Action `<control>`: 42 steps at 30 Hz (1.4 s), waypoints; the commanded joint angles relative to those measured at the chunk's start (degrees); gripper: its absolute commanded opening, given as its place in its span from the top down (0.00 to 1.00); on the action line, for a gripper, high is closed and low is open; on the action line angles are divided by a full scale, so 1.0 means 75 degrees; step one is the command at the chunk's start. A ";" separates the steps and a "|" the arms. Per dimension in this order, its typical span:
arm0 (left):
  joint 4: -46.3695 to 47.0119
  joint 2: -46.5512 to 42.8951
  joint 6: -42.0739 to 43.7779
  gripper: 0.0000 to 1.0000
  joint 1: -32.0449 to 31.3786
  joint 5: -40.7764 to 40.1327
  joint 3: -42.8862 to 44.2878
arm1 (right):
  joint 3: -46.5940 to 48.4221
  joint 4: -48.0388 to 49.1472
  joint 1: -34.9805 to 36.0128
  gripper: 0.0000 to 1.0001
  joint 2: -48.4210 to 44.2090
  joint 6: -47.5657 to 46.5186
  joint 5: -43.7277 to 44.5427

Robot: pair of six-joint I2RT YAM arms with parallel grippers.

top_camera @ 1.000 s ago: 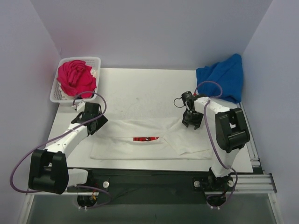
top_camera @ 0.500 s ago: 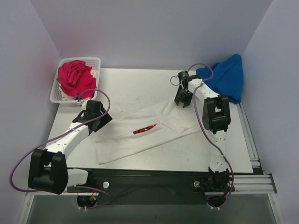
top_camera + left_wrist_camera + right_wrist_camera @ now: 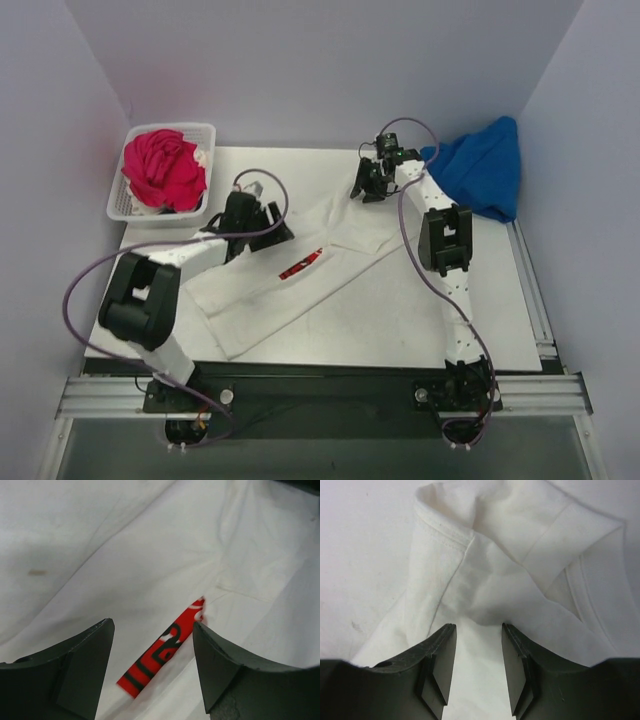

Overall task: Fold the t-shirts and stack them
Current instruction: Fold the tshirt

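L hand (image 3: 266, 228) wide open, hovering right over the white t-shirt (image 3: 265, 300), red print (image 3: 162, 652) showing btwn its fingers. R hand (image 3: 367, 187) partly open at a bunched fold at the shirt's far end, near the blue t-shirt (image 3: 480, 170). White one lies diagonally across the table (image 3: 430, 320); pink t-shirt (image 3: 160, 168) in basket (image 3: 118, 205), far-left corner.

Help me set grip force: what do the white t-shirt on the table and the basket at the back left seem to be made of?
The white t-shirt: soft matte knit cloth, probably cotton jersey; it creases, drapes, and shows stitched hems in the right wrist view. The basket: looks like white moulded plastic, with a rigid open lattice wall.
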 commanded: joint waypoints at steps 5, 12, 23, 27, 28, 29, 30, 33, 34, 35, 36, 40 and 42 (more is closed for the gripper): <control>0.1454 0.2109 0.1301 0.25 -0.0873 0.0575 0.2987 | -0.2879 0.2354 -0.0275 0.56 -0.2728 -0.0017 -0.1129; 0.0692 0.4441 0.1664 0.25 -0.1272 0.1395 0.5357 | -0.4864 0.3916 -0.0627 0.55 -0.4525 0.0547 -0.1575; -0.0361 0.5614 0.1747 0.23 -0.1929 0.0671 0.6423 | -0.7385 0.3554 -0.0627 0.55 -0.6494 0.0137 -0.1154; -0.1416 0.5908 0.1489 0.23 -0.1940 -0.0675 0.7313 | -0.7983 0.3191 -0.0429 0.55 -0.6822 -0.0062 -0.0979; -0.1592 0.5931 0.1315 0.23 -0.1940 -0.1293 0.7443 | -0.8135 0.3143 -0.0231 0.56 -0.6893 -0.0109 -0.0769; -0.1988 0.6036 0.1220 0.23 -0.1940 -0.1554 0.7595 | -0.8345 0.3027 -0.0124 0.56 -0.7021 -0.0202 -0.0686; -0.2235 0.6095 0.1161 0.23 -0.1929 -0.1835 0.7759 | -0.8475 0.2944 0.0016 0.56 -0.7103 -0.0284 -0.0557; -0.3488 0.6528 0.0763 0.22 -0.1882 -0.3020 0.8777 | -0.8944 0.2780 0.0684 0.56 -0.7397 -0.0448 -0.0076; -0.3828 0.6668 0.0449 0.22 -0.1801 -0.3498 0.9058 | -0.9026 0.2768 0.0871 0.56 -0.7455 -0.0461 -0.0006; -0.4400 0.6925 0.0318 0.22 -0.1753 -0.3688 0.9560 | -0.9108 0.2686 0.1290 0.56 -0.7502 -0.0507 0.0123; -0.4638 0.7032 0.0143 0.22 -0.1695 -0.3841 0.9751 | -0.9179 0.2651 0.1492 0.56 -0.7503 -0.0508 0.0194; -0.4817 0.7127 -0.0444 0.22 -0.1297 -0.3901 0.9823 | -0.9156 0.2627 0.2430 0.56 -0.7328 -0.0379 0.0346; -0.4477 0.7057 -0.0456 0.22 -0.1027 -0.3703 0.9682 | -0.9028 0.2627 0.2967 0.56 -0.7047 -0.0367 0.0382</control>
